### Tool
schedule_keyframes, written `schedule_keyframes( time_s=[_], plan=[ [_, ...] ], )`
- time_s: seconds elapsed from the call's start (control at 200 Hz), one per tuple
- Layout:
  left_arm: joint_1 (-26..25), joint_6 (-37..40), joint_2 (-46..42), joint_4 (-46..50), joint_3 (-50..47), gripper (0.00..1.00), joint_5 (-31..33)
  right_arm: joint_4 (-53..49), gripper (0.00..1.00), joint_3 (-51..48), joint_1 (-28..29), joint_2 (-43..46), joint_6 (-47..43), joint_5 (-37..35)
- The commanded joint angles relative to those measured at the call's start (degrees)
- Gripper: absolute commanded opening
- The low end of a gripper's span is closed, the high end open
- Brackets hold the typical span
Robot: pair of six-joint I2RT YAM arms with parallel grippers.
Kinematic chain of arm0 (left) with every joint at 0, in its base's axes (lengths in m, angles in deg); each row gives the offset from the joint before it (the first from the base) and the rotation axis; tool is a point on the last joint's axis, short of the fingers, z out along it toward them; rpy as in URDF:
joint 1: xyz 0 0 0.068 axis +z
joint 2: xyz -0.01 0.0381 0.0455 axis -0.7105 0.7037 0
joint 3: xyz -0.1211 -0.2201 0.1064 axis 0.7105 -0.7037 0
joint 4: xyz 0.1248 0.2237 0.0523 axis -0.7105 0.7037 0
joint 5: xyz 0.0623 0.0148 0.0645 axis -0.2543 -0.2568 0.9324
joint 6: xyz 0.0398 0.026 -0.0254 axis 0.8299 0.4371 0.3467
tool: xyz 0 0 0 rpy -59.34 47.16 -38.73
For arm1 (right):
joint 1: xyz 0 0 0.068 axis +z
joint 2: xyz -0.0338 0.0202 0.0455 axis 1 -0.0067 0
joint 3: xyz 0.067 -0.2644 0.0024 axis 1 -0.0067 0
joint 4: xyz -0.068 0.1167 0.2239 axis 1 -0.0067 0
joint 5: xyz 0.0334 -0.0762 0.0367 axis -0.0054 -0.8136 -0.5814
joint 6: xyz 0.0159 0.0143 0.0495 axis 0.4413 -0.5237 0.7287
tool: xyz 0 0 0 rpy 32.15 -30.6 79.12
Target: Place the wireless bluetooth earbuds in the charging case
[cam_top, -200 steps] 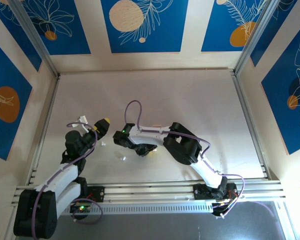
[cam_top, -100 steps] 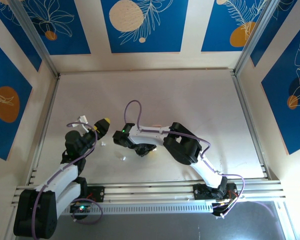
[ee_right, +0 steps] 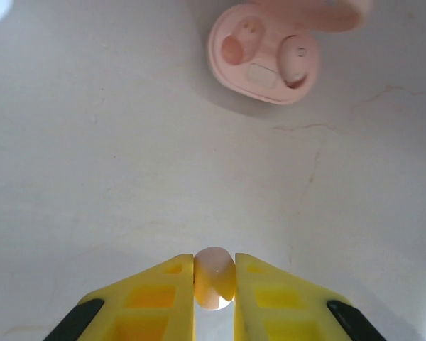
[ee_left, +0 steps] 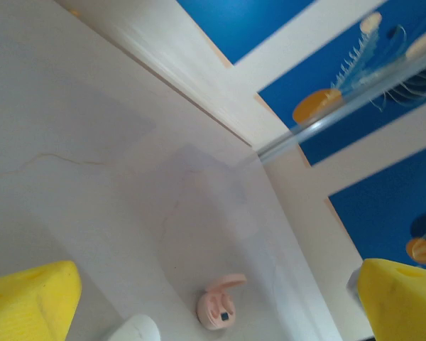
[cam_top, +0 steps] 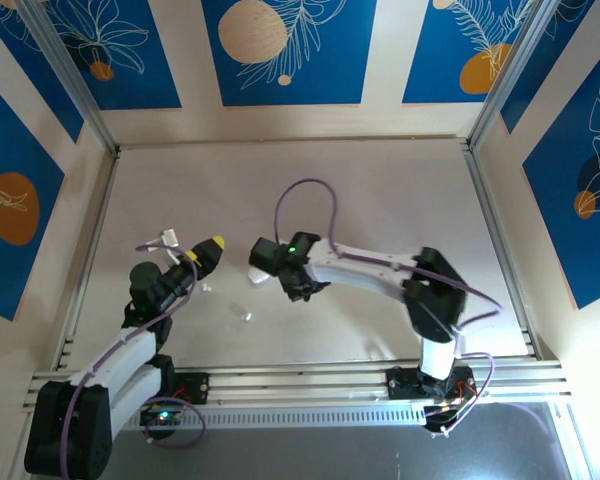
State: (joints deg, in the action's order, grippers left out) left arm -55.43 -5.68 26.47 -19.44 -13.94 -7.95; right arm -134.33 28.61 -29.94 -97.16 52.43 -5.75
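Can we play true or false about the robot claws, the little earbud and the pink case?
1. The right claw is pinching a tiny earbud. True.
2. The pink case is shut. False: its lid is flipped open.
3. The left claw is open wide and holds nothing. True.
4. The pinched earbud is already inside the pink case. False: it sits between the claw's fingers, apart from the case.

Half hidden within right end effector: bud. Cut off at top edge: pink case lid.
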Motion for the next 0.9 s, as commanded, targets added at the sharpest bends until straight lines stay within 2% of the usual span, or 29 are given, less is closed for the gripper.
schedule_keyframes(
  time_s=[0.0,0.24,0.45,0.73,0.895],
  plan=[
    [-5.0,5.6,-1.3,0.7,2.6,1.0,0.7,6.1,0.17,-5.8,-2.1,7.8,0.6,5.7],
    [-17.4,14.2,1.5,2.9,6.8,1.0,2.6,16.0,0.17,-21.1,-10.8,27.5,0.5,17.9],
    [-24.8,18.1,7.6,0.3,9.5,1.0,1.2,23.5,0.17,-32.6,-20.5,41.2,1.6,31.3],
    [-31.8,25.8,9.5,3.0,11.8,1.0,3.1,31.8,0.17,-39.8,-27.9,47.9,3.8,43.6],
    [-32.7,30.0,4.1,6.8,10.2,1.0,10.6,38.8,0.17,-41.4,-29.6,46.5,4.9,47.6]
  ],
)
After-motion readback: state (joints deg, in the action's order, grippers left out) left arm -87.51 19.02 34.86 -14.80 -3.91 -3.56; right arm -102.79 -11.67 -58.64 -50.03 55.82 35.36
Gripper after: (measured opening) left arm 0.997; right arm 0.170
